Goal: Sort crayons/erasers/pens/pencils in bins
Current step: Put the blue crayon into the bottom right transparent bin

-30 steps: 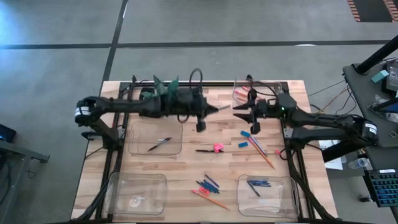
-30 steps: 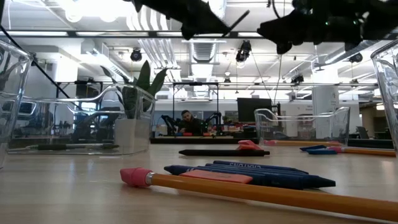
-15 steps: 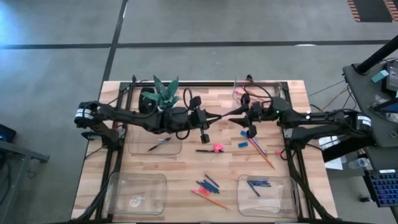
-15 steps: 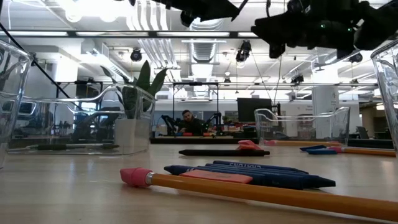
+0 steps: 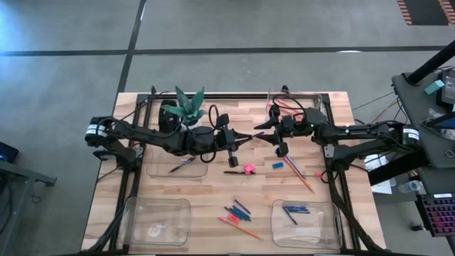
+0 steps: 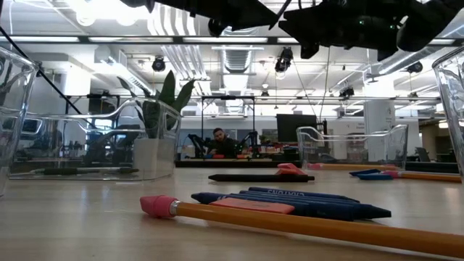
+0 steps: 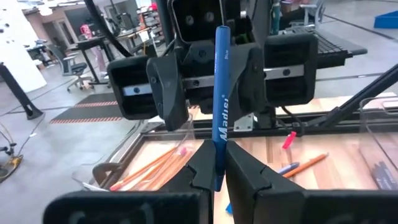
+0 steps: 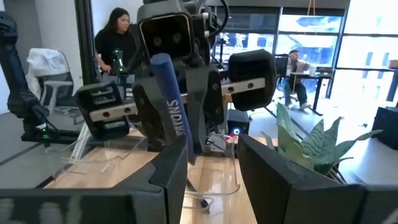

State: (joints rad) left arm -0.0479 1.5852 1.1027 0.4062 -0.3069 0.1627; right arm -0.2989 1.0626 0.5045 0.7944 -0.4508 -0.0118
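Note:
High over the table's middle, my left gripper [image 5: 247,136] is shut on a blue crayon [image 7: 221,106]. My right gripper [image 5: 263,133] faces it, open. Its two fingers [image 7: 169,93] stand on either side of the crayon's free end [image 8: 166,93], with a gap showing on only one side. Four clear bins lie on the table: the far left one [image 5: 160,165] holds a pen, the near left one [image 5: 156,220] looks almost bare, the near right one [image 5: 307,217] holds blue sticks, and one [image 5: 293,103] stands far right. Loose erasers [image 5: 249,168] and pencils [image 5: 298,174] lie below the grippers. My left gripper pinches the crayon's near end [image 7: 216,177] between its two fingers. The fingers come level from the table's left. The crayon sticks out past the fingertips toward my right gripper, slanting a little upward, lifted clear of the table.
A white pot with a green plant [image 5: 186,103] stands at the far left, close behind my left arm. A black pen [image 5: 234,172], a blue eraser [image 5: 277,165], a cluster of blue sticks [image 5: 238,211] and an orange pencil [image 5: 242,227] lie on the wood.
My left gripper has swung toward the table's near edge, carrying the crayon. My right gripper has come toward the table's left, up to the crayon's free end, so the two grippers now face each other closely.

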